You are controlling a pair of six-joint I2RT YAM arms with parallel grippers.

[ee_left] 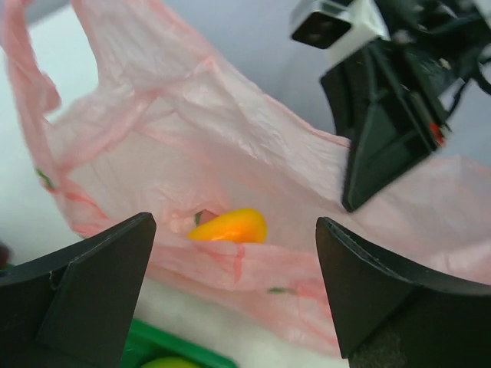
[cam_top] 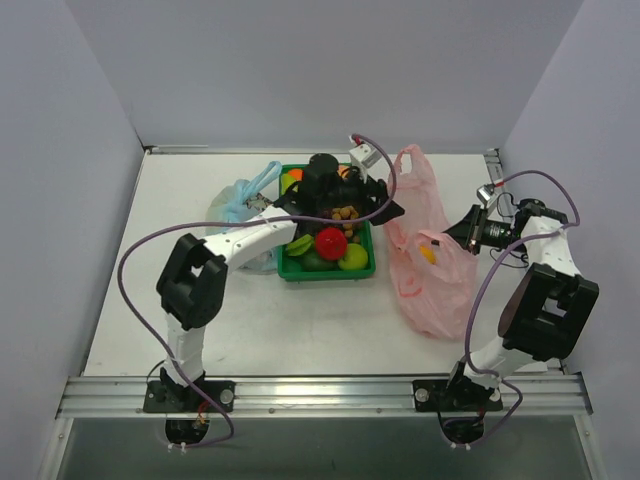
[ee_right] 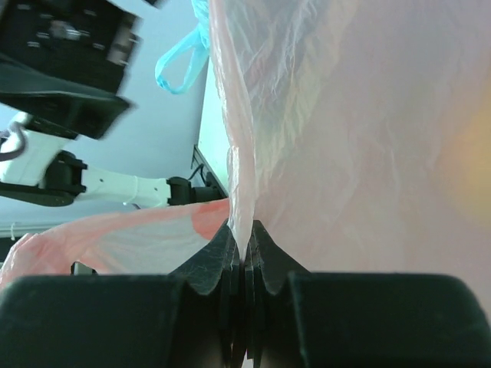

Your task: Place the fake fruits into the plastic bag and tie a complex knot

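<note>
Right hand (ee_right: 244,259) on one plastic bag (ee_right: 353,123)

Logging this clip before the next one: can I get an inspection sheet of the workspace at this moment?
Surface: white table, no spills seen.
Job's things: fake fruits in green tray; one yellow-orange fruit inside plastic bag, right of tray.
Clutter: blue bag left of tray.
Grippers: left end effector open, facing the bag; right end effector shut on bag's plastic.
Cables: purple cables loop off both arms.
Surroundings: pale walls, metal rail at near edge.
</note>
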